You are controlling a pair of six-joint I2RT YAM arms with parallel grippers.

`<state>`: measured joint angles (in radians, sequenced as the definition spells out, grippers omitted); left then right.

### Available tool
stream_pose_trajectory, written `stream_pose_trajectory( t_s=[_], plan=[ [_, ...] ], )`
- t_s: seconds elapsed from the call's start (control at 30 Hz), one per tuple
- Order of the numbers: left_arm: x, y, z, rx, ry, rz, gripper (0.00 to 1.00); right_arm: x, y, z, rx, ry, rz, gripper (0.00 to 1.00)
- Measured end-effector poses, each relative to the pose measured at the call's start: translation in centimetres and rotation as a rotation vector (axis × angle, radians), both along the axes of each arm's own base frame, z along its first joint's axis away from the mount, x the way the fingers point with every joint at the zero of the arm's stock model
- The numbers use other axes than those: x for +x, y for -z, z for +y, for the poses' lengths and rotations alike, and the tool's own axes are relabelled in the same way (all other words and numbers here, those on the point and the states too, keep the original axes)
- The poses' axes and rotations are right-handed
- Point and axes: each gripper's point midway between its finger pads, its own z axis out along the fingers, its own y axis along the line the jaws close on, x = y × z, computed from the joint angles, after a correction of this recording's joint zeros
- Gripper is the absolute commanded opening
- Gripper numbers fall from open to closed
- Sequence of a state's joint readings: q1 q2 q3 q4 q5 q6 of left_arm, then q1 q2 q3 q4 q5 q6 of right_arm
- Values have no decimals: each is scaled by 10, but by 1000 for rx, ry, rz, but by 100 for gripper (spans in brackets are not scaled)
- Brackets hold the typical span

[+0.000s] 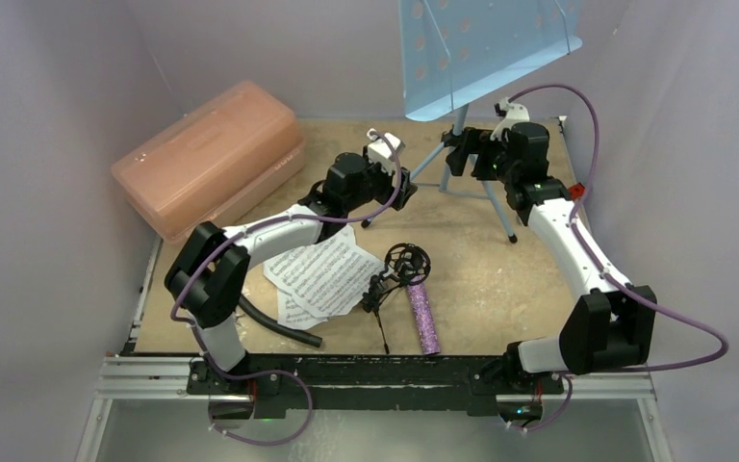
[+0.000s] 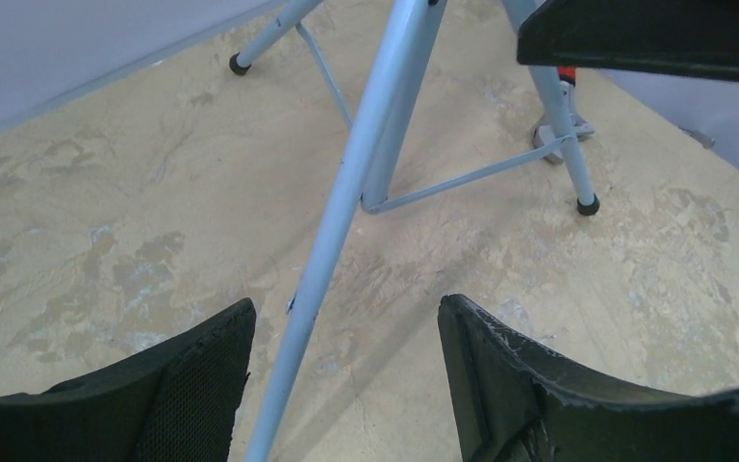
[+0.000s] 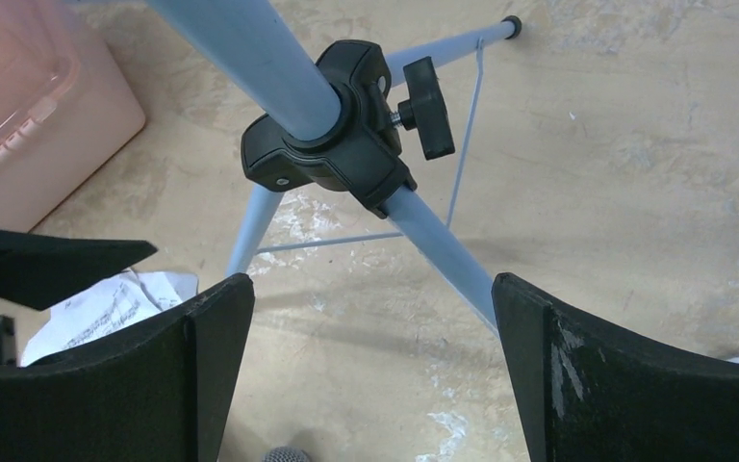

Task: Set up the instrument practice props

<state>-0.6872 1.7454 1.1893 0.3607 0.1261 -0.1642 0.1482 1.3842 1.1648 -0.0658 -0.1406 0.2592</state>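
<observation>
Overhead rear view, wrists close on tripod point(image 2: 346, 192)

Black-and-white arms point(image 1: 279, 231) (purple cables point(image 1: 594, 115)).

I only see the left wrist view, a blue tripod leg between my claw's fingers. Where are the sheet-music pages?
Observer: The sheet-music pages lie flat on the table, partly under the left arm.
Operator: And the microphone?
Observer: The purple microphone lies flat, right of the pages, beside the black mic stand.
Operator: The right claw?
Observer: The right claw is open, facing the music stand at its black clamp.
</observation>
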Motion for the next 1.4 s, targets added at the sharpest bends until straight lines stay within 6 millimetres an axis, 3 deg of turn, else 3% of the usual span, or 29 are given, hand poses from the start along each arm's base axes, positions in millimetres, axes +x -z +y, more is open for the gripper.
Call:
stream_pose_trajectory(
  t_s=[0.17,0.53,0.7,0.9,1.13,1.33,1.4],
  plan=[
    [7,19,-5,19,0,18,66,-3,4,7,7,-66,7,90],
    [24,37,-10,49,-31,3,61,-12,33,22,14,-188,78,75],
    [27,47,-8,75,-43,4,53,-14,33,24,15,-204,77,78],
    [29,47,-6,103,-43,-18,50,-13,30,7,-40,-117,82,83],
    [33,39,-7,108,-41,-46,48,8,16,-15,-117,-5,51,84],
    [37,37,-10,107,-41,-52,47,18,46,-24,-174,24,114,81],
    [38,39,-11,109,-41,-52,46,20,58,-22,-183,10,140,75]
  ],
)
